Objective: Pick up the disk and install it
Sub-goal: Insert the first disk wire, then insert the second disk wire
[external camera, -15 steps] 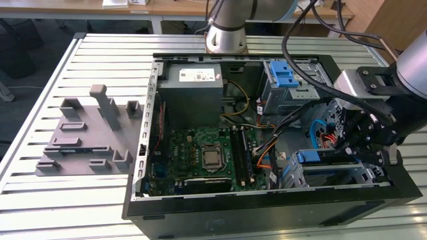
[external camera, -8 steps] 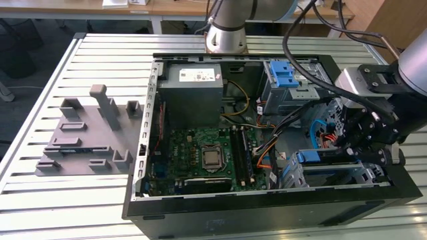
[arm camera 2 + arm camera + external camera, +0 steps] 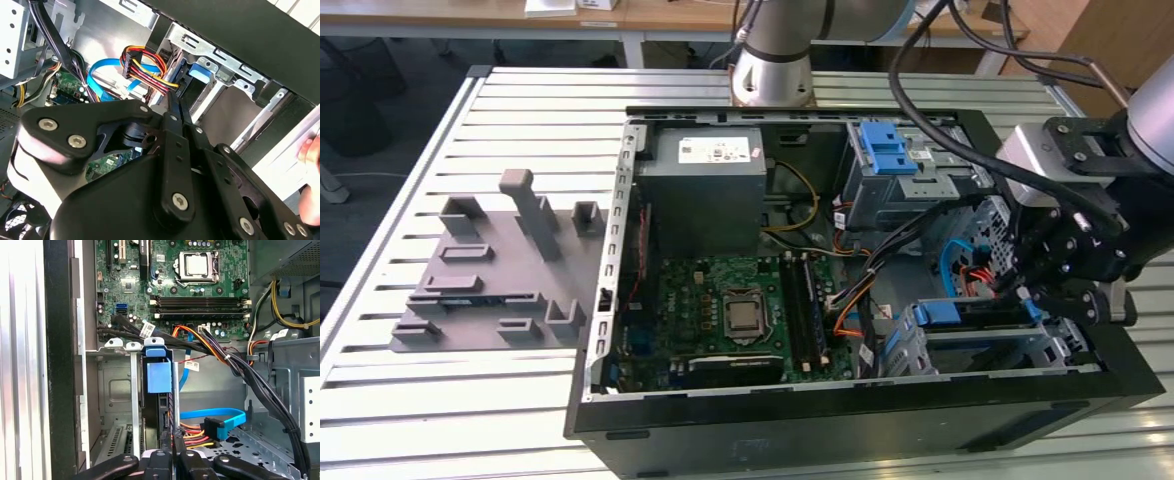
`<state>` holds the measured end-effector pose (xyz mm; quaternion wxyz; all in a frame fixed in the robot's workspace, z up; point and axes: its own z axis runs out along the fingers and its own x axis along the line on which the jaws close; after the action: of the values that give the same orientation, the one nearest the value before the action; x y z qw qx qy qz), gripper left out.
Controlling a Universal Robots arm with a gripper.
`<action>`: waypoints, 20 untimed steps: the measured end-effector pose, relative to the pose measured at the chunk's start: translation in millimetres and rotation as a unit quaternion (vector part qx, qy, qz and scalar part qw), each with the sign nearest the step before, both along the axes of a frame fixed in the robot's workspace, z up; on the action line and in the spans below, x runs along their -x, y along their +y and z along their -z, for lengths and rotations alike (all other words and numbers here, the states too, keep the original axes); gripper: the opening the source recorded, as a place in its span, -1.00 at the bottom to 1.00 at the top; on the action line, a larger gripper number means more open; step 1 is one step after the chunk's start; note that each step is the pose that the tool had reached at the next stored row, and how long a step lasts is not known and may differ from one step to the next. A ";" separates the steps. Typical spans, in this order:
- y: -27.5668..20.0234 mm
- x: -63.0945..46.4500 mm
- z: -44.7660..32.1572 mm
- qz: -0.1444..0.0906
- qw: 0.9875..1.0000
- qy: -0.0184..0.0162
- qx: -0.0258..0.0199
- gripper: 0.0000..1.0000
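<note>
The disk is seen seated edge-on in the metal drive cage at the computer case's front corner, its blue carrier tab showing. The gripper is held just beside the cage with jaws nearly closed on nothing. Installation is judged largely done.

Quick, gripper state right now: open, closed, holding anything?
Gripper: fingers closed together, nothing visible between them; the tips sit at the back edge of the disk, which stands in the drive cage.
</note>
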<state>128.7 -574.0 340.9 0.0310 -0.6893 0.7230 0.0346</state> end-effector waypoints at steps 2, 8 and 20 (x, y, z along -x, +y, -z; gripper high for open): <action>0.0 0.0 0.0 0.000 1.000 0.000 0.001 -0.68; 0.0 0.0 0.0 0.000 1.000 0.000 0.002 -0.68; 0.0 0.6 0.2 0.000 1.000 0.000 0.001 -0.80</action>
<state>128.1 -574.0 340.8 0.0300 -0.6894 0.7230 0.0335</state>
